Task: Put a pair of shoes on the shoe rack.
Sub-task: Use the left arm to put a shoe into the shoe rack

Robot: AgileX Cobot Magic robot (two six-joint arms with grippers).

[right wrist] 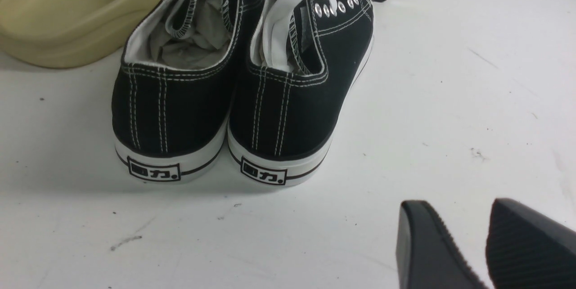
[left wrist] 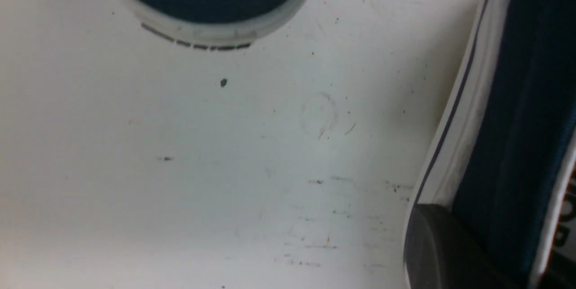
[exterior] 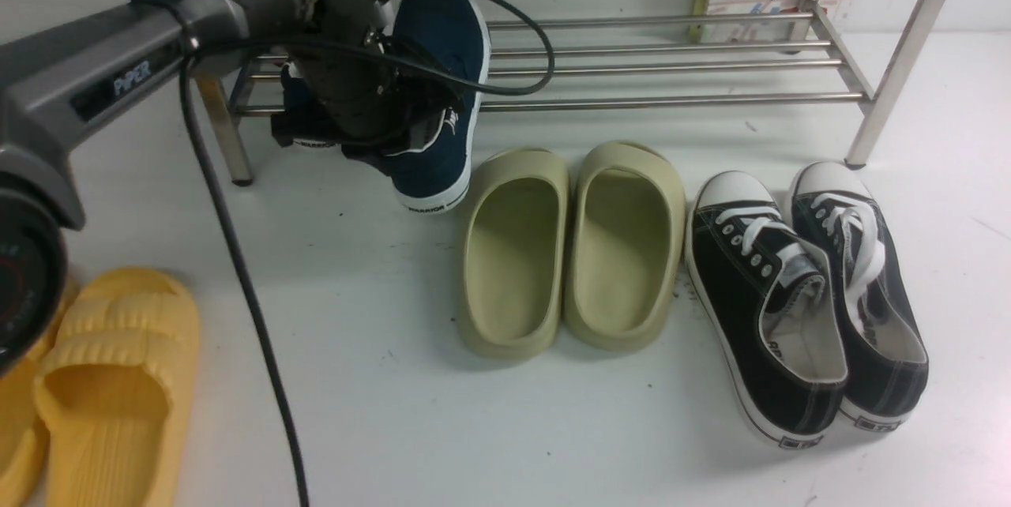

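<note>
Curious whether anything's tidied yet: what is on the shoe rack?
The shoe rack looks bare across its middle and right. At its left end a navy sneaker is held toe-up at the rails by the left gripper; a second navy shoe is partly visible behind it.

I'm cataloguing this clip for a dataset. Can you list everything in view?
shoe rack: one, silver, at the back
navy sneakers: two, navy with white soles, at the rack's left end
olive slippers: two, pale olive, floor centre, side by side
black sneakers: two, black with white laces, right of the olive slippers
yellow slippers: two, yellow, floor, near left
left gripper: one, black, shut on a navy sneaker
right gripper: one, black, open, behind the black sneakers' heels
</note>
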